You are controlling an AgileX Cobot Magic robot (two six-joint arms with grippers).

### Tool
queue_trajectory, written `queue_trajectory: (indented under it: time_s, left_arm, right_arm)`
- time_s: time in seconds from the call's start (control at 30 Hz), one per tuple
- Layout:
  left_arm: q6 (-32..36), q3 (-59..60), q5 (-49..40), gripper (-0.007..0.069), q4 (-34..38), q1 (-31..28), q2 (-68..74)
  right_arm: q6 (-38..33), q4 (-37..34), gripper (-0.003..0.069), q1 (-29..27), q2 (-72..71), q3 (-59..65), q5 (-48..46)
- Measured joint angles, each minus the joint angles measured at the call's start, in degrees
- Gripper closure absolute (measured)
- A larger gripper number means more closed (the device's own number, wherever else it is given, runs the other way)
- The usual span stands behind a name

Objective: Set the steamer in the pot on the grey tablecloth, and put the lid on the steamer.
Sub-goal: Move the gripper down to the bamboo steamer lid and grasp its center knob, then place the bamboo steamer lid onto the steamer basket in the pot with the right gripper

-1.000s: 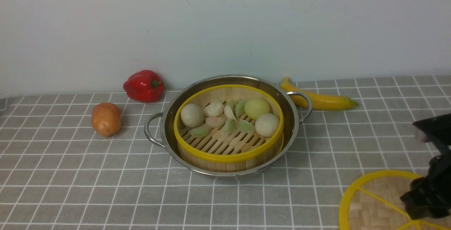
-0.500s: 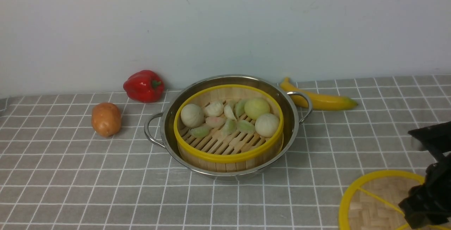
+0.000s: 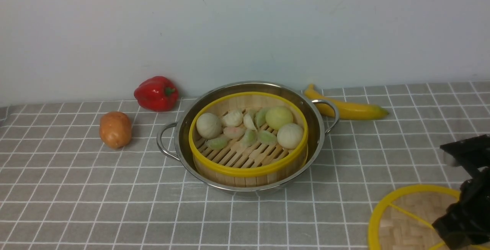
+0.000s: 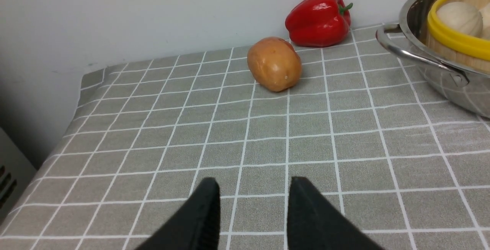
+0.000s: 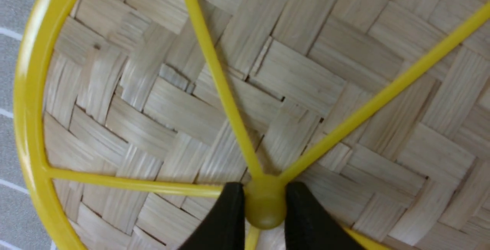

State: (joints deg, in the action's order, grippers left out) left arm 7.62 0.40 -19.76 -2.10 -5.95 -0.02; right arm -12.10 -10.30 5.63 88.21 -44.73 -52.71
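The steamer [image 3: 248, 142], a bamboo basket with a yellow rim and pale buns, sits inside the steel pot [image 3: 316, 135] on the grey tablecloth [image 3: 95, 188]. The woven lid [image 3: 405, 219] lies flat on the cloth at the near right, partly cut off by the frame edge. My right gripper [image 3: 455, 231] is low over it. In the right wrist view the gripper [image 5: 264, 187] is shut on the lid's [image 5: 306, 81] yellow centre knob [image 5: 265, 206], one finger touching each side. My left gripper [image 4: 254, 181] hovers open over bare cloth, holding nothing, left of the pot [image 4: 428, 70].
A red pepper [image 3: 156, 93] and a potato [image 3: 115, 129] lie left of the pot. A banana [image 3: 348, 108] lies behind it on the right, near the wall. The cloth's left edge [image 4: 72, 127] drops off beyond the potato [image 4: 273, 64].
The right gripper's fingers have closed in on the lid's knob, and the right arm has sunk slightly. The lid, pot and steamer have not moved.
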Motion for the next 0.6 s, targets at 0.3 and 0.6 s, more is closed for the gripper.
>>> queue_trajectory:
  time_s: [0.3, 0.6]
  left_arm:
    - [0.07, 0.0, 0.0, 0.0382, 0.0, 0.0, 0.0]
    - [0.07, 0.0, 0.0, 0.0382, 0.0, 0.0, 0.0]
  right_arm:
    - [-2.72, -0.58, 0.051, 0.0, -7.9, -11.69, -8.36]
    - [-18.02, -10.22, 0.051, 6.59, -1.93, -35.45, -13.99]
